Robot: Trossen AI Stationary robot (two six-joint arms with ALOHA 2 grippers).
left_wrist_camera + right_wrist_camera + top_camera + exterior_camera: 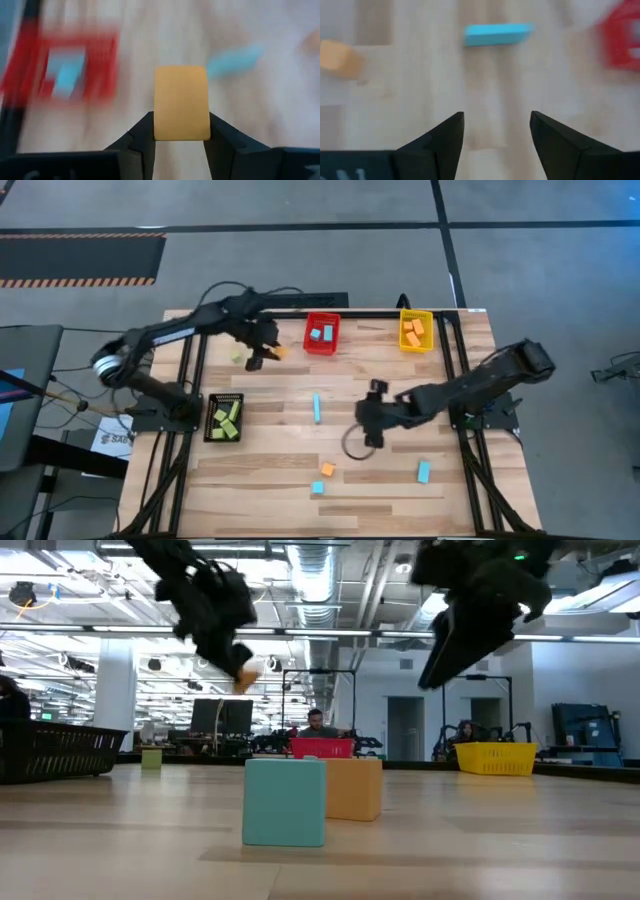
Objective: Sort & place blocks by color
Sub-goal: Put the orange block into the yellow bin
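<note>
My left gripper (268,352) hangs above the table's far left part, just left of the red bin (322,334), shut on an orange block (181,102). The red bin holds light blue blocks, the yellow bin (416,330) orange ones, and the black bin (224,418) lime green ones. My right gripper (497,125) is open over the table's middle, above bare wood, near a light blue bar (317,407) lying flat. An orange cube (327,469), a blue cube (317,488), another blue block (424,472) and a green block (237,357) rest on the wood. My left gripper pinches the orange block between its two fingers, one on each opposite side face (159,131). The block sticks out past the fingertips. In the low view the block (245,675) is lifted clear, well above the table.
The three bins stand along the far and left sides. In the low view the blue cube (285,802) and orange cube (355,790) sit close to the near edge. Bare wood lies between the blue bar and the near blocks. People and equipment show in the room beyond.
</note>
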